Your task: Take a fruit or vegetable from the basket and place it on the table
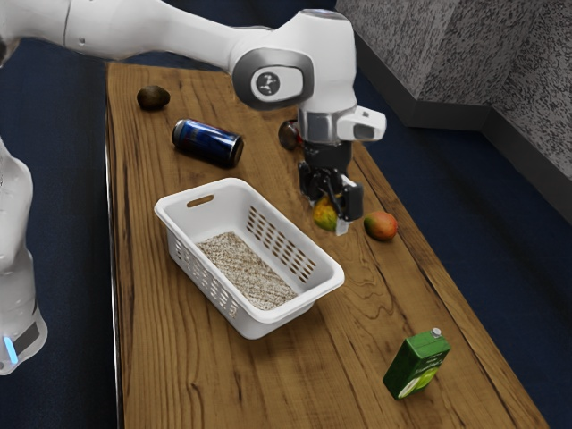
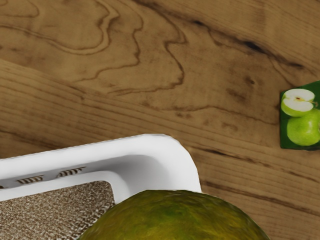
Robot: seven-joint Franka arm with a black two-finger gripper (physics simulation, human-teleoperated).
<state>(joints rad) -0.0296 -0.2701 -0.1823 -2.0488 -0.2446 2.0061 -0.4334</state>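
Observation:
My gripper (image 1: pixel 332 204) hangs over the table just beyond the basket's far long side, toward the exterior view's right. It is shut on a yellow-green mango (image 1: pixel 325 214), one finger on each side. In the wrist view the mango (image 2: pixel 175 220) is large at the lower edge, partly over the basket's corner. The white basket (image 1: pixel 207 259) stands upright on the wooden table (image 1: pixel 161 357); its patterned bottom shows with no fruit on it. In the wrist view the basket (image 2: pixel 165 155) shows one rounded corner.
A red-orange mango (image 1: pixel 382 226) lies close to my gripper, toward the exterior view's right. A green juice carton (image 1: pixel 416 365) leans nearer the camera. Farther back are a blue can (image 1: pixel 207 143), a dark brown fruit (image 1: pixel 153 97) and another dark round item (image 1: pixel 289 134) behind the arm.

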